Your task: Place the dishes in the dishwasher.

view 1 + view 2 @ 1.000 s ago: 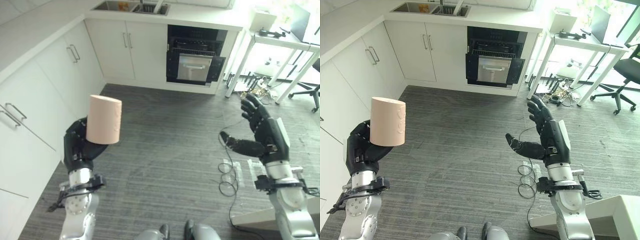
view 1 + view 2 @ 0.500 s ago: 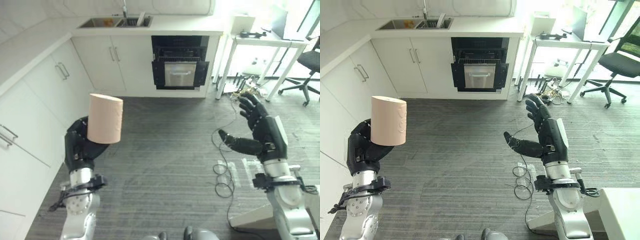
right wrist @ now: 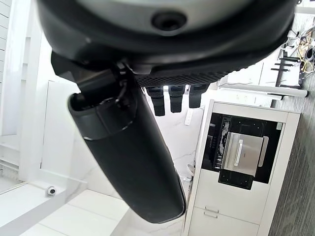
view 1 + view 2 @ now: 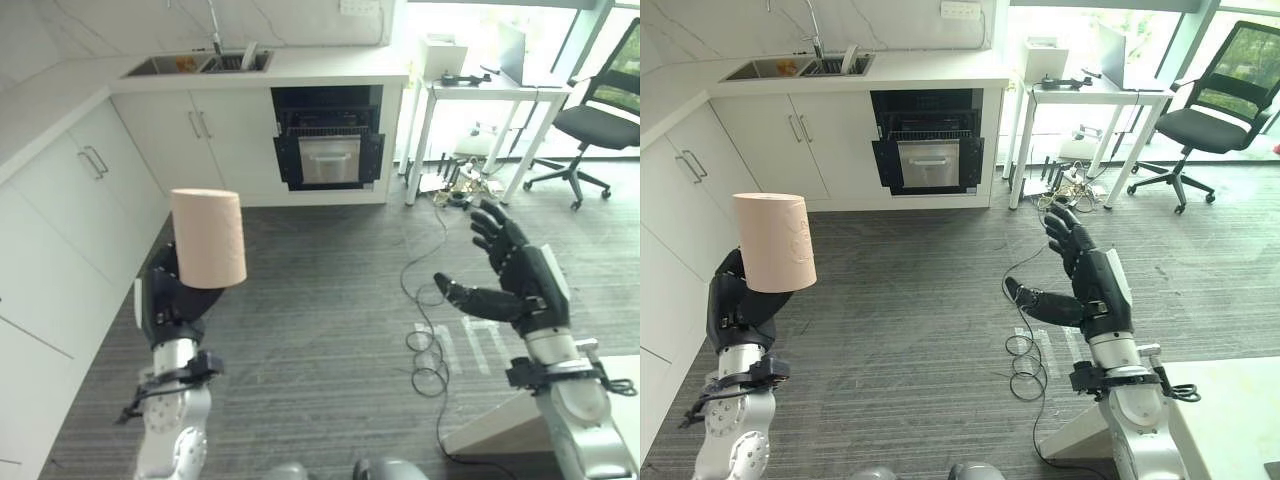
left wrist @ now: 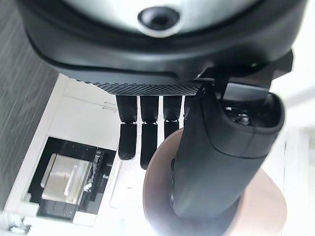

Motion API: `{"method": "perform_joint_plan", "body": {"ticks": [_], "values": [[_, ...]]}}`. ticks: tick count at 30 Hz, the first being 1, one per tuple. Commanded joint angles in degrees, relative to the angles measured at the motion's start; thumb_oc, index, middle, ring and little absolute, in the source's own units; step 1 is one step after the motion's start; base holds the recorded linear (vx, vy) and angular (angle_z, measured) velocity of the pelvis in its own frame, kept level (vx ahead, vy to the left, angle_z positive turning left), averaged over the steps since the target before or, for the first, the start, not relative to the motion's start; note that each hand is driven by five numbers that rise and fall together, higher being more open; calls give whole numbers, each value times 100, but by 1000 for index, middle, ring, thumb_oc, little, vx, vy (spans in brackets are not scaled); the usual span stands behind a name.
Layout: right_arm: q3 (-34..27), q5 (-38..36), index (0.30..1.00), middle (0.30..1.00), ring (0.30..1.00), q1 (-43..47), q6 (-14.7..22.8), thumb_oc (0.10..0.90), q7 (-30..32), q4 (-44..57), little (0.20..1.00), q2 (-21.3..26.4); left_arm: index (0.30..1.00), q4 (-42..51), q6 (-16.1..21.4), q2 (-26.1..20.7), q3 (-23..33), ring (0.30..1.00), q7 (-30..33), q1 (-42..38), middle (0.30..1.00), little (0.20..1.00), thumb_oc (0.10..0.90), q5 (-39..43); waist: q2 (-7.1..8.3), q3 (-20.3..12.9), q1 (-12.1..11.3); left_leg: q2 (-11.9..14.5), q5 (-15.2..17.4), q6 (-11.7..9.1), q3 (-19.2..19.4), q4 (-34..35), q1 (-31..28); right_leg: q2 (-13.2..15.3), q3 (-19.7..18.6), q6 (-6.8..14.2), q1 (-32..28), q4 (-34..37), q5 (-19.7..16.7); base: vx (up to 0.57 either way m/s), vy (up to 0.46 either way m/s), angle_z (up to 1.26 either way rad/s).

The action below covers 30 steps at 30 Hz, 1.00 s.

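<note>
A tall pale pink cup [image 4: 208,238] stands upright in my left hand [image 4: 172,302], whose fingers and thumb curl round its lower part; the left wrist view shows the thumb [image 5: 222,152] lying across the cup [image 5: 162,187]. My right hand [image 4: 517,285] is raised at the right with straight, spread fingers and holds nothing. The open dishwasher [image 4: 328,150], dark inside with a steel door panel, sits under the counter at the far wall, well ahead of both hands.
White cabinets [image 4: 70,200] run along the left and back, with a sink [image 4: 195,65] on the counter. A white table [image 4: 480,95] and a black office chair [image 4: 600,110] stand at the back right. Grey floor [image 4: 330,290] lies between me and the dishwasher.
The whole picture has shifted: the camera has turned, bringing the dishwasher nearer the centre and more of the chair into view. The hands keep their poses, the cup still held.
</note>
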<state>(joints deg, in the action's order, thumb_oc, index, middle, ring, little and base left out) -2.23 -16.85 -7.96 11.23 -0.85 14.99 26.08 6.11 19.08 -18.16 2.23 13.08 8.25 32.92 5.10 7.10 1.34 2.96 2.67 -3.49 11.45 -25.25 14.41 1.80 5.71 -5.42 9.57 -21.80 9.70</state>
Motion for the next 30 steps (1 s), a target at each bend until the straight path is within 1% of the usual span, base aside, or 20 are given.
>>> {"method": "perform_joint_plan", "body": {"ticks": [1, 2, 3, 4, 5, 6, 8, 10, 11, 12, 13, 14, 16, 18, 20, 22, 24, 25, 28, 30], "values": [[-246, -16, 900, 900, 900, 681, 587, 800, 20, 441, 900, 211, 300, 664, 725, -274, 359, 300, 19, -393, 300, 300, 400, -167, -439, 7, -213, 385, -482, -39, -343, 806, 266, -150, -101, 776, -786, 461, -47, 403, 289, 0], [-293, -66, 900, 900, 900, 610, 602, 800, -43, 467, 900, 238, 300, 673, 727, -287, 417, 300, -30, -304, 300, 300, 400, -29, -497, -30, -250, 452, -481, -89, -502, 806, 490, -206, -134, 794, -863, 461, 6, 443, 297, 3], [-357, -115, 900, 900, 900, 515, 630, 800, -140, 500, 900, 250, 300, 679, 762, -289, 478, 300, -99, -188, 300, 300, 400, 53, -540, -60, -299, 500, -623, -153, -718, 806, 722, -279, -217, 789, -977, 461, 82, 565, 365, -3], [-497, -257, 900, 900, 900, 283, 780, 800, -323, 544, 900, 369, 300, 634, 937, -280, 558, 300, -212, -45, 300, 300, 400, -2, -595, -133, -281, 651, -659, -206, -598, 806, 929, -354, -225, 742, -1175, 461, 300, 678, 477, -35], [-513, -359, 900, 900, 900, 272, 816, 800, -401, 501, 900, 402, 300, 586, 990, -301, 531, 300, -73, -142, 300, 300, 400, -116, -624, -170, -239, 696, -645, -199, -414, 806, 891, -283, -220, 792, -1292, 461, 320, 573, 426, -43], [-518, -388, 900, 900, 900, 273, 827, 800, -417, 486, 900, 411, 300, 568, 1006, -312, 522, 300, -58, -161, 300, 300, 400, -111, -626, -169, -238, 696, -642, -195, -403, 806, 889, -271, -219, 799, -1311, 461, 328, 394, 312, -41], [-558, -531, 900, 900, 900, 269, 794, 800, -524, 469, 900, 406, 300, 537, 969, -371, 544, 300, -151, -296, 300, 300, 400, 97, -628, -234, -253, 560, -535, -114, -461, 806, 768, -175, -246, 881, -1456, 461, 384, 325, 224, -16], [-514, -556, 900, 900, 900, 321, 688, 800, -515, 541, 900, 349, 300, 609, 821, -373, 555, 300, -243, -382, 300, 300, 400, 62, -562, -336, -346, 381, -417, 14, -505, 806, 666, 3, -179, 1010, -1657, 461, 332, 359, 238, -19], [-476, -503, 900, 900, 900, 361, 646, 800, -457, 574, 900, 302, 300, 633, 742, -379, 540, 300, -274, -423, 300, 300, 400, 7, -513, -376, -377, 292, -365, 90, -487, 806, 620, 101, -121, 1089, -1720, 461, 190, 503, 337, -13], [-316, -210, 900, 900, 900, 485, 562, 800, -149, 617, 900, 137, 300, 655, 558, -399, 470, 300, -411, -514, 300, 300, 400, -123, -396, -486, -427, -9, -223, 296, -549, 806, 431, 310, 66, 1353, -1839, 461, -662, 493, 342, -3], [-291, -192, 900, 900, 900, 517, 497, 800, -54, 629, 900, 101, 300, 655, 495, -401, 474, 300, -509, -518, 300, 300, 400, -77, -383, -510, -409, -73, -176, 352, -549, 806, 338, 325, 141, 1421, -1897, 461, -1061, 461, 337, 17], [-278, -174, 900, 900, 900, 531, 466, 800, -13, 636, 900, 79, 300, 653, 468, -407, 478, 300, -559, -524, 300, 300, 400, -55, -398, -517, -394, -90, -146, 386, -544, 806, 298, 303, 179, 1456, -1960, 401, -1290, 289, 269, 40], [-261, -33, 900, 900, 900, 478, 443, 800, 67, 649, 900, -58, 300, 638, 407, -422, 420, 300, -719, -566, 300, 300, 400, -167, -445, -504, -335, -171, -7, 523, -485, 806, 141, 193, 173, 1585, -1729, -725, -1918, 255, 299, 52], [-184, 92, 900, 900, 900, 447, 439, 800, -4, 645, 900, -162, 300, 623, 437, -426, 300, 300, -631, -591, 300, 300, 400, -416, -586, -420, -225, -58, 177, 602, -372, 806, -89, 272, 331, 1527, -899, -1748, -2033, 187, 308, 50], [-177, 68, 900, 900, 900, 413, 503, 800, -76, 560, 900, -96, 300, 557, 392, -494, 255, 300, -566, -716, 300, 300, 400, -374, -578, -331, -112, 3, 187, 560, -264, 806, -209, 298, 546, 1432, -452, -1512, -1723, 180, 135, 9], [-293, -64, 900, 900, 900, 324, 524, 800, -119, 594, 900, -17, 300, 571, 305, -558, 246, 300, -566, -828, 300, 300, 400, -428, -478, -277, -60, -56, 231, 501, -211, 806, -311, 337, 890, 1377, -464, -571, -1558, 201, -45, -3], [-420, -257, 900, 900, 900, 194, 602, 800, -173, 637, 900, 16, 300, 576, 280, -564, 191, 300, -593, -858, 300, 300, 400, -553, -371, -175, 36, -94, 397, 448, -227, 806, -573, 611, 1255, 1346, -355, 350, -1806, 259, -159, 25], [-474, -370, 900, 900, 900, 124, 655, 800, -202, 641, 900, 44, 300, 608, 275, -559, 152, 300, -578, -827, 300, 300, 400, -681, -292, -82, 121, -113, 539, 414, -235, 806, -763, 868, 1296, 1358, -86, 461, -1856, 290, -217, 26], [-465, -408, 900, 900, 900, 125, 647, 800, -252, 617, 900, 28, 300, 652, 237, -548, 60, 300, -519, -765, 300, 300, 400, -878, -128, 27, 255, -268, 827, 373, -326, 806, -1066, 1365, 946, 1471, 659, 461, -1807, 270, -221, 35], [-374, -253, 900, 900, 900, 172, 534, 800, -211, 678, 900, -45, 300, 669, 174, -510, -11, 300, -494, -735, 300, 300, 400, -909, -149, 31, 317, -292, 992, 377, -476, 806, -1214, 1519, 531, 1496, 1145, 461, -1701, 343, -226, -4]]}}
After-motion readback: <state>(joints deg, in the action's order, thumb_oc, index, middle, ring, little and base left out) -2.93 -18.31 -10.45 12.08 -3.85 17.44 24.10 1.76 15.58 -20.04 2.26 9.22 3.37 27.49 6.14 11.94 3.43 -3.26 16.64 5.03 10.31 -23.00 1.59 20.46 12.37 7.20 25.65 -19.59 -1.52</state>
